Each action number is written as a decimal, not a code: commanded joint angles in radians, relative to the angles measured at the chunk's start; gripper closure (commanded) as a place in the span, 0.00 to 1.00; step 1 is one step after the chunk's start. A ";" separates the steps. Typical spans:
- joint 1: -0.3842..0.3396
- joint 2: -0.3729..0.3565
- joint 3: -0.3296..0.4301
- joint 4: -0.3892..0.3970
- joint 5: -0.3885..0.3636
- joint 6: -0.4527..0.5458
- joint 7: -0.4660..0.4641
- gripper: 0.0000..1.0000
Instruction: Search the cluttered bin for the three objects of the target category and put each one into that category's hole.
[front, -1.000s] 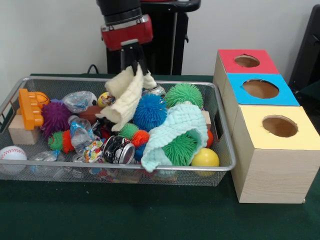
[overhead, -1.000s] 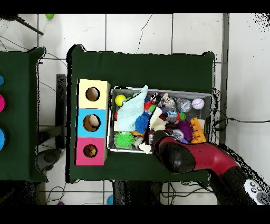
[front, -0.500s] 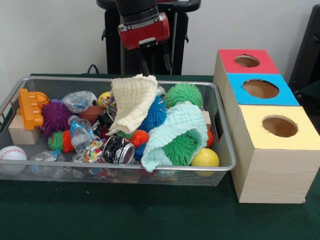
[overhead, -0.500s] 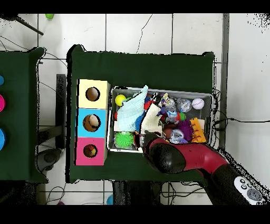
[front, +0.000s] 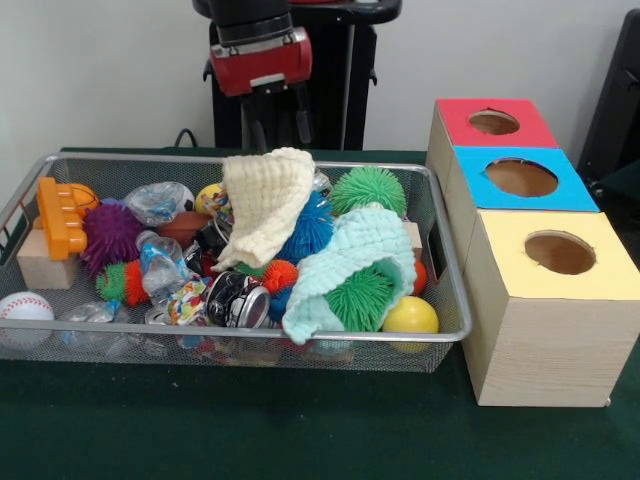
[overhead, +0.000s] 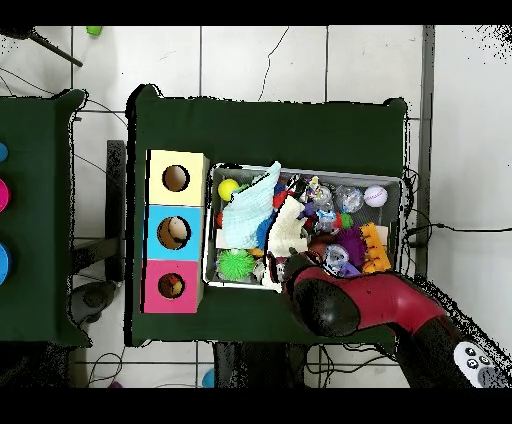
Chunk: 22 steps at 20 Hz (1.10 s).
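Green-covered table (front: 300, 440) on a pale tiled floor (overhead: 300, 60), white wall (front: 100, 70) behind. Wire basket (front: 452, 300) fills the table's left and middle in the front view, packed full; bare green cloth runs along the near edge, little room between the basket's right wall and the boxes. Three wooden boxes sit in a row touching each other just beside that wall: yellow-topped box (front: 548, 300) nearest, blue-topped box (front: 520, 180) in the middle, red-topped box (front: 492, 122) farthest, each with a round hole facing up. Mint cloth (front: 350, 255) drapes over a green spiky ball at the basket's right end, long axis slanting from upper right to lower left. Cream cloth (front: 262, 200) lies loose over the middle pile on a blue spiky ball (front: 310, 225), long axis running far to near. Purple spiky ball (front: 108, 235), orange toy (front: 60, 215) and baseball (front: 25, 308) sit at the left end, yellow ball (front: 410, 315) at the near right corner. Gripper (front: 278, 128) hangs above the basket's far rim, jaws spread, holding nothing.
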 joint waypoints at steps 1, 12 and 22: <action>-0.071 -0.059 0.094 -0.100 -0.120 0.104 -0.252 0.00; -0.112 -0.143 0.162 -0.183 -0.198 0.274 -0.393 0.00; -0.132 -0.086 0.135 -0.286 -0.351 0.274 -0.411 0.00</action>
